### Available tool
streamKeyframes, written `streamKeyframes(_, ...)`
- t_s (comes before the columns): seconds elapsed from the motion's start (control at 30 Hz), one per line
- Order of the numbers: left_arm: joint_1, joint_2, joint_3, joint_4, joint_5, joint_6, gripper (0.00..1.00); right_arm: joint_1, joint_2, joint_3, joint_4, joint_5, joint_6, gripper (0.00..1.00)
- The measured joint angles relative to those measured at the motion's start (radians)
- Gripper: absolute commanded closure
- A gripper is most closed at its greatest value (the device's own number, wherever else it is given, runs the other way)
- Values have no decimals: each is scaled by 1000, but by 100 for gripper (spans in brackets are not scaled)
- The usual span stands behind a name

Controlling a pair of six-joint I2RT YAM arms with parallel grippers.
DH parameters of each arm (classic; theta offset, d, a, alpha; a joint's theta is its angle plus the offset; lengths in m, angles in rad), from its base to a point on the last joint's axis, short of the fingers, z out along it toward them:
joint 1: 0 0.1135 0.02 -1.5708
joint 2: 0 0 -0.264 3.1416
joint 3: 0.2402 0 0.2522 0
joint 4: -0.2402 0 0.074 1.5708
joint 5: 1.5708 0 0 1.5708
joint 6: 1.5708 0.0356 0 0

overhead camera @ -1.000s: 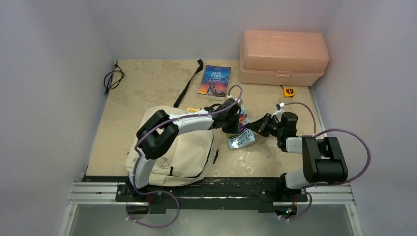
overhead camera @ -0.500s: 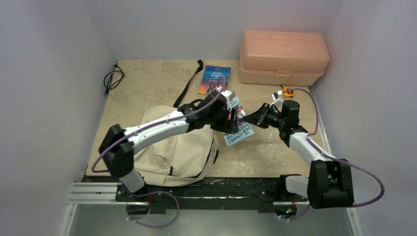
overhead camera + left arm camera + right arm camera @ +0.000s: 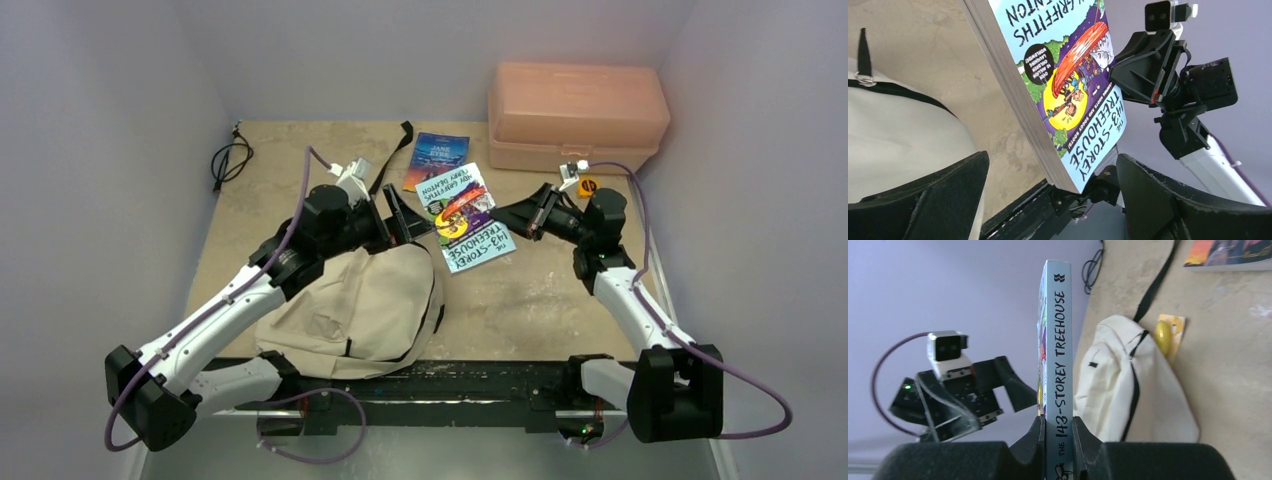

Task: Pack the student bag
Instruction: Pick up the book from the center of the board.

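Observation:
The student bag, a cream fabric backpack with black zips, lies near the table's front left. My right gripper is shut on the spine of the light-blue Treehouse book and holds it in the air, right of the bag. In the right wrist view the spine stands upright between the pads of my right gripper, with the bag behind it. My left gripper stands wide open just left of the book, over the bag's top edge. From the left wrist the book hangs ahead of the open left gripper, untouched.
A second book, Jane Eyre, lies at the back. A salmon-pink plastic box stands at the back right, an orange tape measure before it. A black cable lies back left. A black strap runs from the bag. A yellow packet lies beside the bag.
My left gripper has opened, let go of the book and drawn back to the left. The right gripper has carried the book up and toward the back.

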State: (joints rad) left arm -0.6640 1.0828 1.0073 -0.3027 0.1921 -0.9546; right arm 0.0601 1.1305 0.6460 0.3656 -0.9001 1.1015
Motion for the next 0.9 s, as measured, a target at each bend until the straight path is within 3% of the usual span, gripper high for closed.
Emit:
streamKeyframes(0.33, 0, 13, -136, 289, 21, -145, 0, 67, -1, 0, 228, -51, 283, 100)
streamKeyframes(0.4, 0, 38, -138, 348, 32, -165, 5, 81, -1, 0, 264, -58, 320, 100)
streamKeyframes(0.5, 0, 69, -139, 422, 52, -190, 19, 96, -1, 0, 296, -61, 351, 100)
streamKeyframes(0.77, 0, 85, -192, 610, 97, -272, 82, 114, 4, 0, 324, -61, 373, 100)
streamKeyframes(0.9, 0, 76, -213, 661, 101, -302, 94, 121, 15, 0, 323, -61, 364, 100)
